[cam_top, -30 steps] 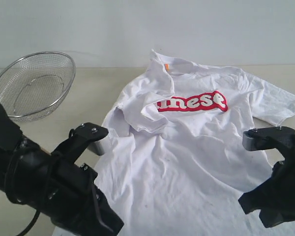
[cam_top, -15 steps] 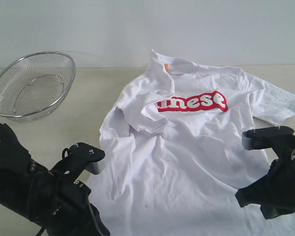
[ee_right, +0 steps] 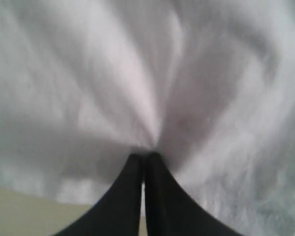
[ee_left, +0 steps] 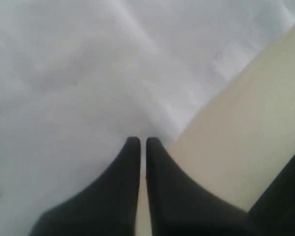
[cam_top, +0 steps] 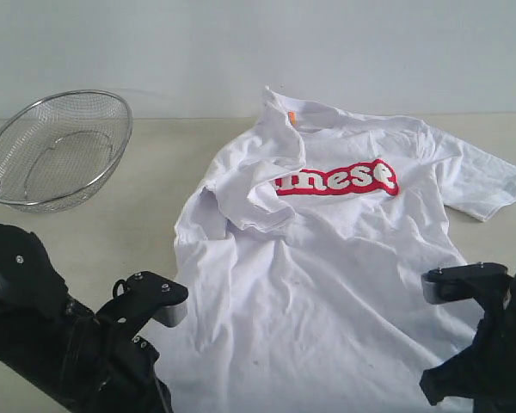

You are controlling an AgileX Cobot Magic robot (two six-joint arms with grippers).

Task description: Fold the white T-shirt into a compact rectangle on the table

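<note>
Two grippers: both mine, both low at the near end of the white T-shirt (cam_top: 327, 258), one at each side of it.
My left gripper (ee_left: 139, 141): clenched, the two black fingers pressed together with only a hairline between them. The tips sit right at the shirt's side edge and a crease in the cloth runs straight into them, so I take it that I am pinching the fabric there.
My right gripper (ee_right: 144, 156): clenched as well, jaws together. White cloth is gathered into folds that fan out from the tips, so I am grasping the shirt just inside its edge.
The white T-shirt, as it lies: front up and wrinkled, stretching away from both grippers, hem end nearest to them and collar farthest.
The folded sleeve (cam_top: 249, 196): on my left gripper's side and well ahead of it, turned inward over the chest and covering the start of the print.
The flat sleeve (cam_top: 486, 181): on my right gripper's side, spread out ahead of it.
The lettering (cam_top: 337, 178): white letters on a red band, only the last few showing, well ahead and between my two grippers.
The neck tag (cam_top: 291, 118): small and orange, at the collar, the far end from both grippers.
The table (ee_left: 236, 132): pale beige, bare just beside my left gripper, past the shirt's edge.
The wire basket (cam_top: 56, 151): a metal mesh bowl, far ahead of my left gripper on its outer side, apart from the shirt.
</note>
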